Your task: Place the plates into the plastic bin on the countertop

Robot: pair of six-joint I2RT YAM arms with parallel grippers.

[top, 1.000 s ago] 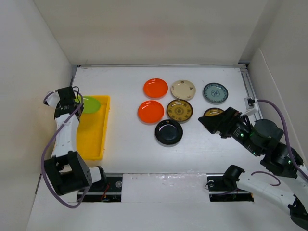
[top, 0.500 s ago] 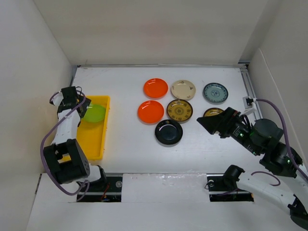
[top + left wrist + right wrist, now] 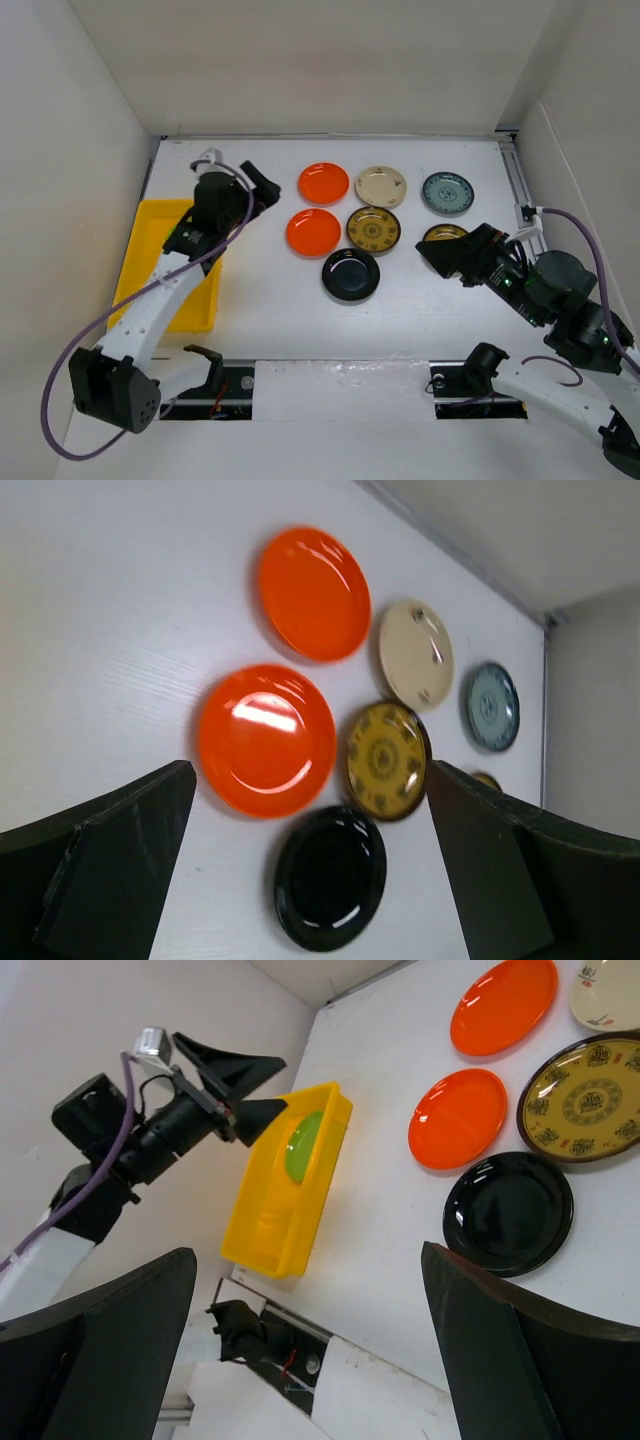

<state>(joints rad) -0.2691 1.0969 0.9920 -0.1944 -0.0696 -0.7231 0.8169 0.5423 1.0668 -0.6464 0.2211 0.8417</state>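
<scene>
Orange, 1 plate (image 3: 265, 740) is lying straight ahead of the left gripper (image 3: 262, 185), whose fingers are gaping wide, empty.

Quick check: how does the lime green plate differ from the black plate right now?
Colour: the lime green plate is bright green; the black plate is dark and glossy. Place: the lime green plate lies inside the yellow bin, toward its far end; the black plate sits on the white countertop beside an orange plate. Shared: both are small, round and ungripped.
</scene>
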